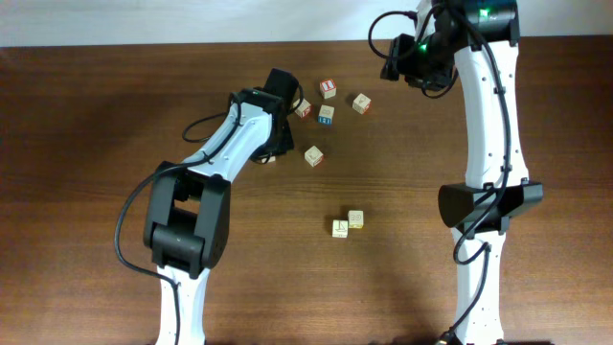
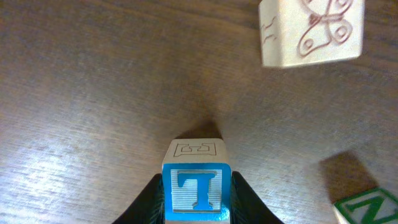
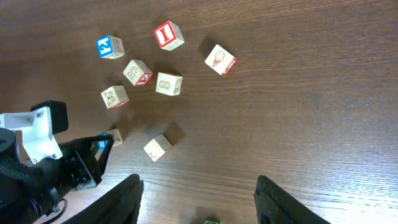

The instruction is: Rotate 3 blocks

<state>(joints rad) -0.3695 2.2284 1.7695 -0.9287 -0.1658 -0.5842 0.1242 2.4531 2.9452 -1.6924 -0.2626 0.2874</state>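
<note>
A pale-wood block with a blue-and-white T face (image 2: 196, 190) sits between my left gripper's (image 2: 196, 205) black fingers, which press on both of its sides; it rests on the table. From overhead the left gripper (image 1: 283, 125) covers that block. Another blue-faced block (image 3: 110, 46) lies in the cluster of cubes. Two pale cubes with yellowish print (image 1: 347, 223) lie together nearer the front. My right gripper (image 3: 198, 183) hangs open and high over the table with nothing between its fingers, at the back right in the overhead view (image 1: 404, 56).
A butterfly-printed cube (image 2: 311, 31) lies just ahead and right of the held block. A green N cube (image 2: 370, 208) is to its right. A red-faced I cube (image 3: 168, 35), an ice-cream cube (image 3: 220, 59) and several tan cubes with red print (image 3: 137, 72) lie nearby.
</note>
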